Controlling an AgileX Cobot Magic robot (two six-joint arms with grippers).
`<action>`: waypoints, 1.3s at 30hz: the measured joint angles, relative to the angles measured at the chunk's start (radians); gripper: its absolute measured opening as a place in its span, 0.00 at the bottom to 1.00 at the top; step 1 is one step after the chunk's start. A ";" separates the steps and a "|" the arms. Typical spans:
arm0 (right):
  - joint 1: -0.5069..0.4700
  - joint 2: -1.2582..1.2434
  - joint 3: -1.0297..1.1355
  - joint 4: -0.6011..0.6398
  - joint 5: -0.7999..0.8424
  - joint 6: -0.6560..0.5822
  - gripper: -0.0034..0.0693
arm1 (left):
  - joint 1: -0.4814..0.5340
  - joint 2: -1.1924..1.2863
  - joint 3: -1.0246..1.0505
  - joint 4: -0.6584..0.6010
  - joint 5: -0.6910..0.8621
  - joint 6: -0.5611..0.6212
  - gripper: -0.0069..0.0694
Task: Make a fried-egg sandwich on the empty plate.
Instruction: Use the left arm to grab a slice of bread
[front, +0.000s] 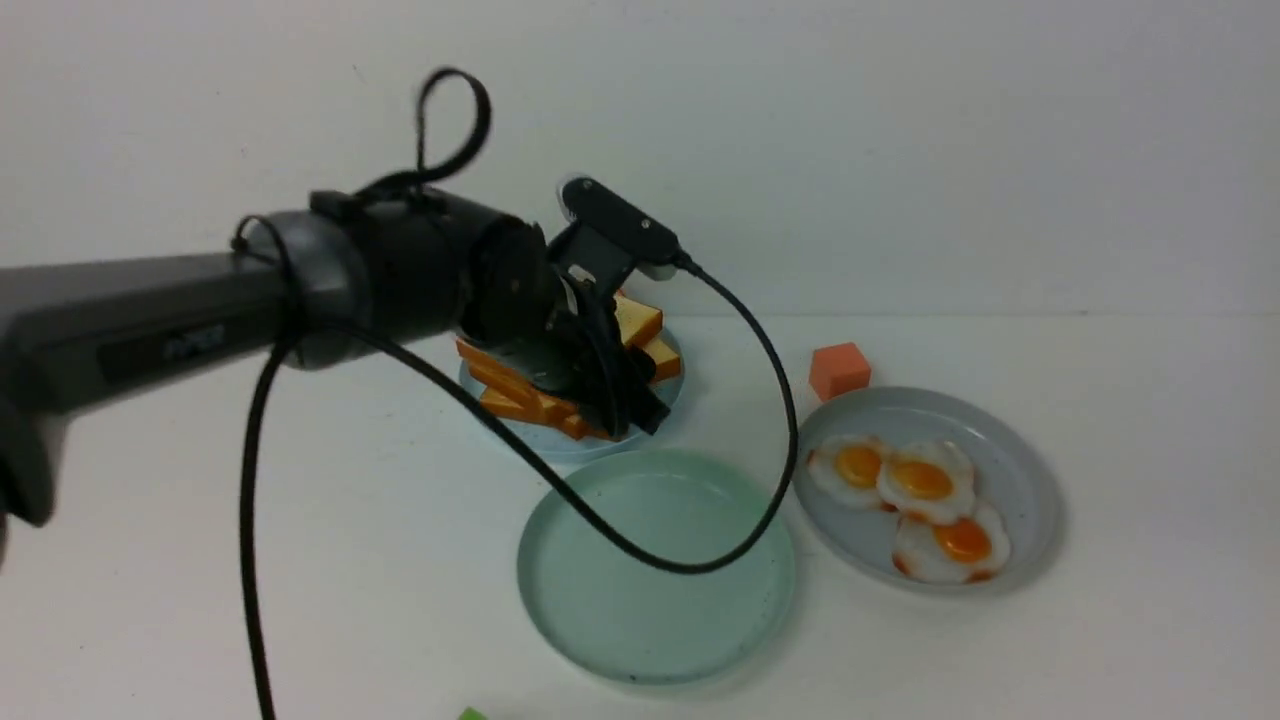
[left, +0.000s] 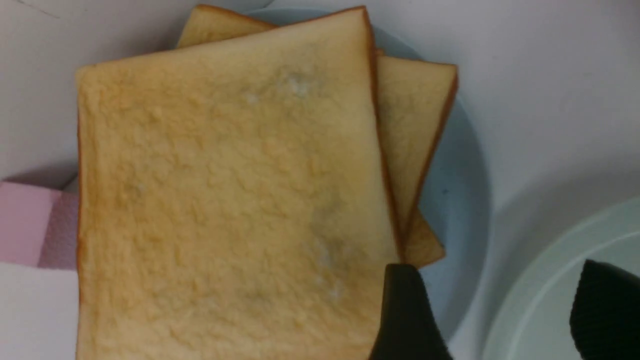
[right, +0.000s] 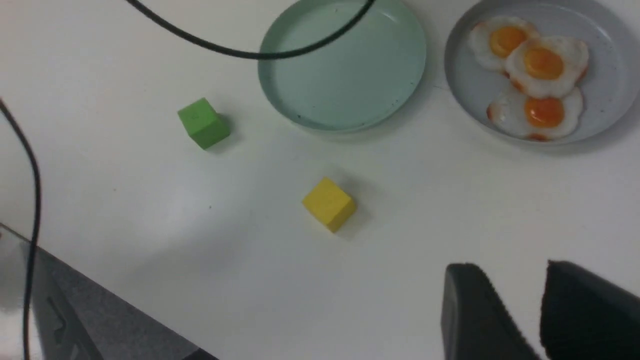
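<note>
The empty plate (front: 640, 620), mint-green, lies at the centre front; it also shows in the right wrist view (right: 345, 75) and the left wrist view (left: 540, 280). Several plain toast slices (front: 640, 322) are piled on a light-blue plate (front: 560, 445) behind it. My left gripper (front: 630, 410) is down at that pile. In the left wrist view it is open (left: 500, 290), with one finger (left: 400, 310) at the edge of the top toast slice (left: 225, 200) and the other over the mint plate. My right gripper (right: 517, 295) is open and empty above bare table. No fried-egg sandwich is in view.
A grey plate (front: 1010, 460) at the right holds three fried eggs (front: 920, 478). An orange cube (front: 838, 370) sits behind it. A green cube (right: 202, 122) and a yellow cube (right: 329, 204) lie in front of the mint plate. A pink block (left: 30, 225) sits beside the toast plate. A black cable (front: 690, 568) hangs over the mint plate.
</note>
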 joint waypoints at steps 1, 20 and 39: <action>0.000 0.000 0.000 0.003 0.000 0.000 0.37 | 0.000 0.003 0.000 0.005 -0.004 -0.003 0.67; 0.000 0.000 0.000 0.085 -0.007 0.000 0.37 | 0.011 0.019 -0.283 0.036 0.284 -0.343 0.46; 0.000 0.000 0.000 0.111 -0.009 0.000 0.37 | 0.015 0.169 -0.313 0.099 0.216 -0.256 0.54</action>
